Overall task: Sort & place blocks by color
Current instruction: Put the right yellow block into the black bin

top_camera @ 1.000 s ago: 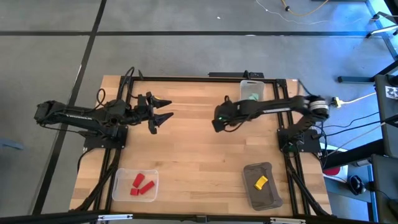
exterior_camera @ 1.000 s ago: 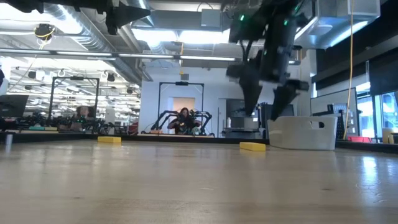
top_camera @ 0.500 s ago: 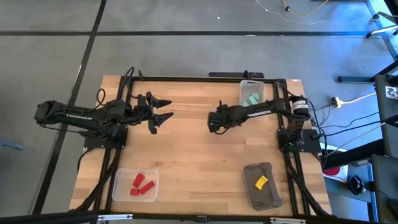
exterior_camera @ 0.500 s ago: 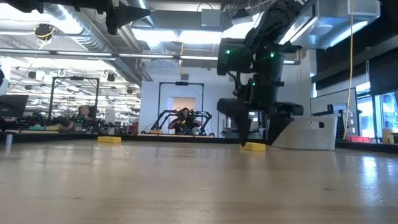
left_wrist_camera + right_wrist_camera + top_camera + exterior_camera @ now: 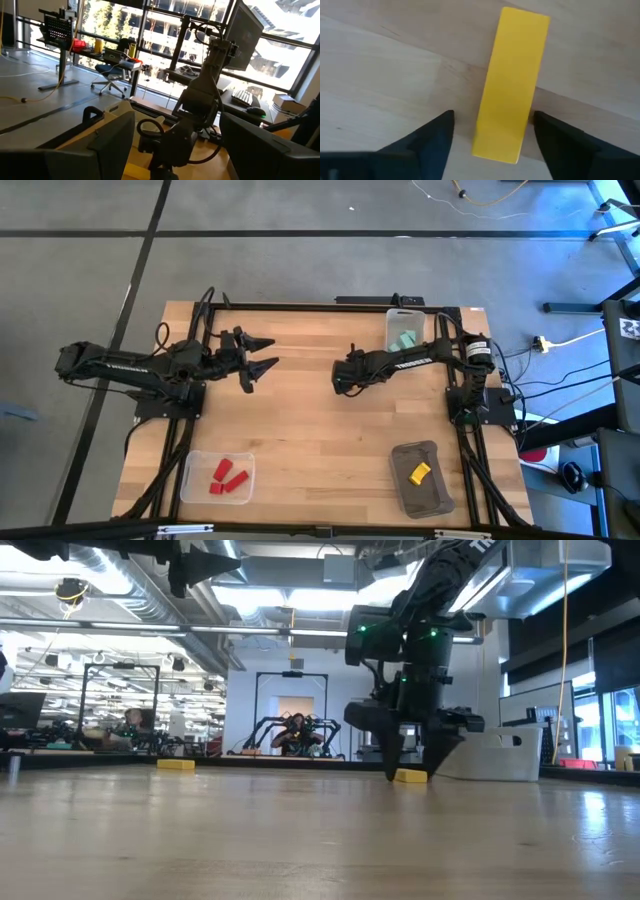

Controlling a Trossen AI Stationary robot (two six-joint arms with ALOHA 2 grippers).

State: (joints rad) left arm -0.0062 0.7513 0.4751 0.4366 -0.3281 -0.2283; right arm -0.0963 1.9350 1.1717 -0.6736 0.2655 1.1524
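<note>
Right now I'm bringing the right gripper (image 5: 492,135) down mid-table, jaws apart, straddling a yellow bar block (image 5: 512,85) lying flat on the wood table (image 5: 300,440). Bar's long axis is running fwd between the fingers, so they're squeezing across its narrow width. Left gripper (image 5: 262,353) is hanging open well apart, waiting.

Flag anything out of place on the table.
Two yellow blocks lie loose on the table in the low view: one between the right claw's open fingers, another farther off. Otherwise nothing stands out: no spill, no damage.
</note>
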